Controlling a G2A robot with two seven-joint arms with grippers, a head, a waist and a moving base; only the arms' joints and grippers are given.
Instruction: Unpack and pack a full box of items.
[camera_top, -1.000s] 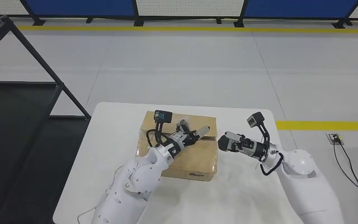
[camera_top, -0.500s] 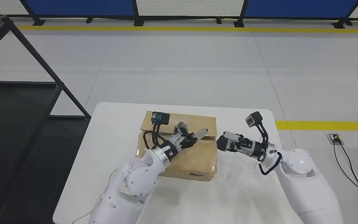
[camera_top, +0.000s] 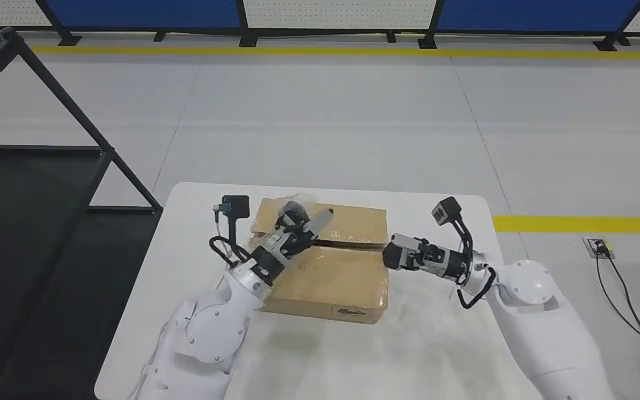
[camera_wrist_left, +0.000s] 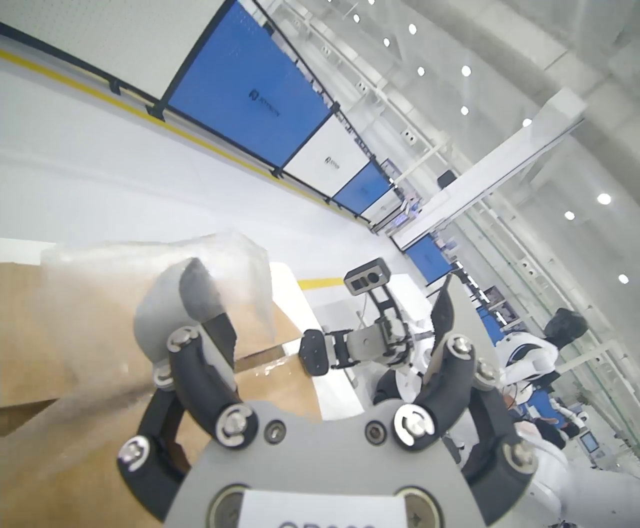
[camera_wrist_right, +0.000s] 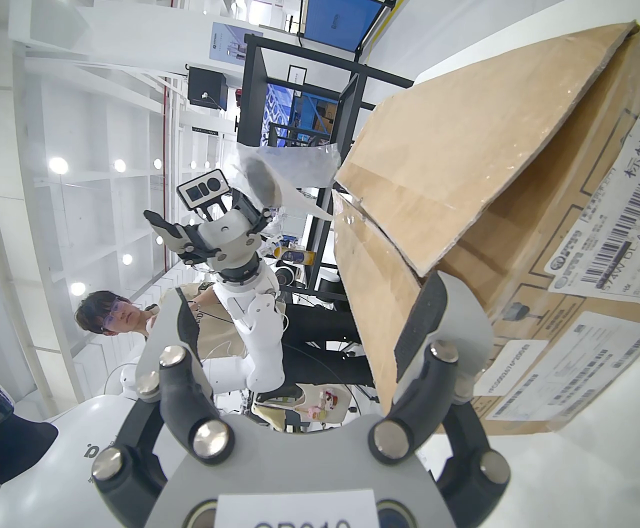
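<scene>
Overhead, left pincer (camera_top: 305, 215) and right pincer (camera_top: 390, 253) sit spread at the box (camera_top: 335, 275) — wrist views reveal clear film (camera_wrist_left: 235, 255).

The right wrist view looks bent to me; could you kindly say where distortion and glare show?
Right wrist view: ceiling beams bow with wide-lens distortion, ceiling lamps flare white. Left wrist view: lamps glare too, and the clear plastic film glints. Top view: even light on the table, lines nearly straight.

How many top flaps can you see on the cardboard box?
2. The far flap lies away from the robot, the near flap on its side; they meet at a seam across the cardboard box. Inner flaps may be hidden.
</scene>
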